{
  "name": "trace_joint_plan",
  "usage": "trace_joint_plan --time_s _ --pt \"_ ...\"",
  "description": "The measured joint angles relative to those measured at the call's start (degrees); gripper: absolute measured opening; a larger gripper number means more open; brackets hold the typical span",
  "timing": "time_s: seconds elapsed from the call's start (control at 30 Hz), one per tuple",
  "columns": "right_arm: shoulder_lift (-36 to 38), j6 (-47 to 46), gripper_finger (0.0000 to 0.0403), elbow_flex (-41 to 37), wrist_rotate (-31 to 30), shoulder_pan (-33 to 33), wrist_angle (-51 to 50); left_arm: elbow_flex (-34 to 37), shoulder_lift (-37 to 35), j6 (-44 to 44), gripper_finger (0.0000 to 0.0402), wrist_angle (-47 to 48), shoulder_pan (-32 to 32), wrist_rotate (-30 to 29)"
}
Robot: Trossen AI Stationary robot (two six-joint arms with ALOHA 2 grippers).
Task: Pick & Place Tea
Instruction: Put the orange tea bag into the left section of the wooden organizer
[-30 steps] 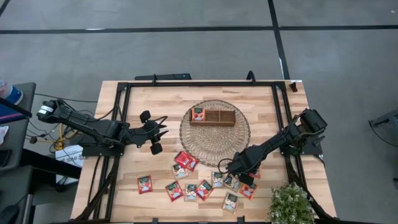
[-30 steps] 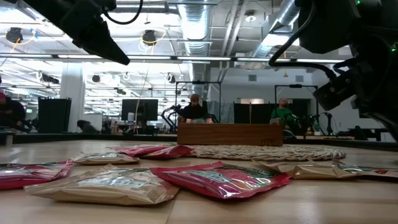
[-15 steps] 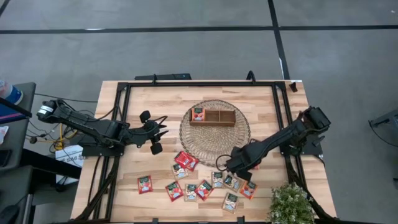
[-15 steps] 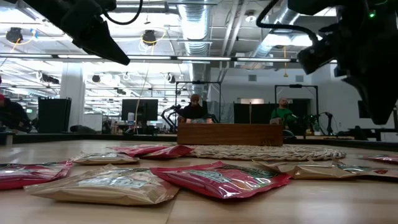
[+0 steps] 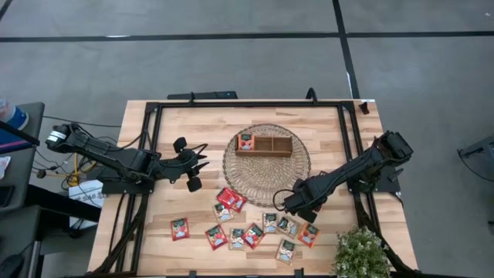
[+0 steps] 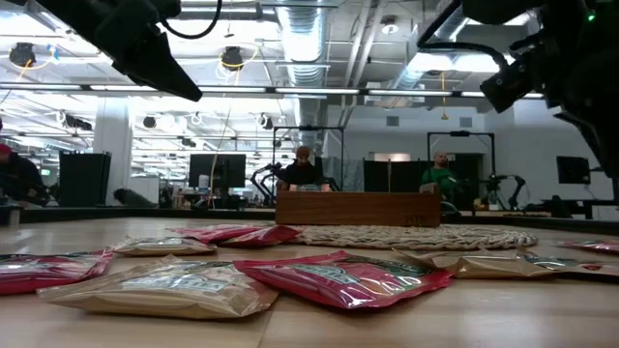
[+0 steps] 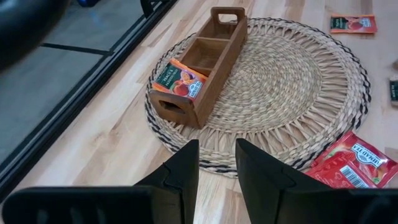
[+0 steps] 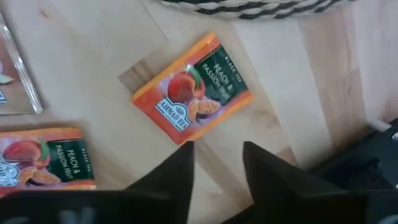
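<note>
Right end effector [image 8: 216,163]: spread, above an orange peach tea sachet [image 8: 193,89] lying on the desk [image 5: 193,127], lower centre-right.
Left end effector [image 7: 216,163]: parted, empty, frame left.
Wooden tray [image 5: 264,145]: one sachet in left compartment.

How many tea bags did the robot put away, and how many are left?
One orange tea sachet already sits in an end compartment of the wooden tray on the wicker mat. Nothing is held right now: the right gripper hovers with parted fingers over an orange peach sachet lying on the table. The left gripper waits near the mat. About a dozen loose sachets are left.
</note>
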State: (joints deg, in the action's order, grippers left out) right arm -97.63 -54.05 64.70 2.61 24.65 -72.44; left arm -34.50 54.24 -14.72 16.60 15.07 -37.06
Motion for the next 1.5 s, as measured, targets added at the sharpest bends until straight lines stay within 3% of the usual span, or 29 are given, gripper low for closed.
trace_joint_plan --time_s 0.2,0.43,0.7,0.93,1.1,1.33,1.5 --pt "0.0 2.6 0.0205 -7.0 -1.2 -0.9 5.6 0.0 0.0 -0.2 0.0099 0.0 0.0 3.4" --pt "0.4 6.0 0.0208 -15.2 -1.4 -1.1 17.7 0.0 0.0 -0.2 0.0099 0.0 0.0 4.8" --pt "1.0 10.4 0.0153 -17.8 -3.2 -1.3 27.4 0.0 0.0 -0.1 0.0099 0.0 0.0 4.8" --pt "1.0 11.7 0.0018 -17.8 -3.1 -2.3 29.9 0.0 0.0 -0.1 0.0099 0.0 0.0 4.8" --pt "2.1 10.0 0.0004 -18.1 -1.9 -1.9 28.6 0.0 0.0 -0.1 0.0099 0.0 0.0 4.8" --pt "8.9 2.7 0.0001 -15.5 -1.6 0.9 17.9 0.0 0.0 -0.1 0.0099 -0.1 0.0 4.8" --pt "12.1 -0.5 0.0000 -11.5 -6.2 3.3 12.9 0.0 0.2 -0.1 0.0099 -2.1 0.0 5.6"
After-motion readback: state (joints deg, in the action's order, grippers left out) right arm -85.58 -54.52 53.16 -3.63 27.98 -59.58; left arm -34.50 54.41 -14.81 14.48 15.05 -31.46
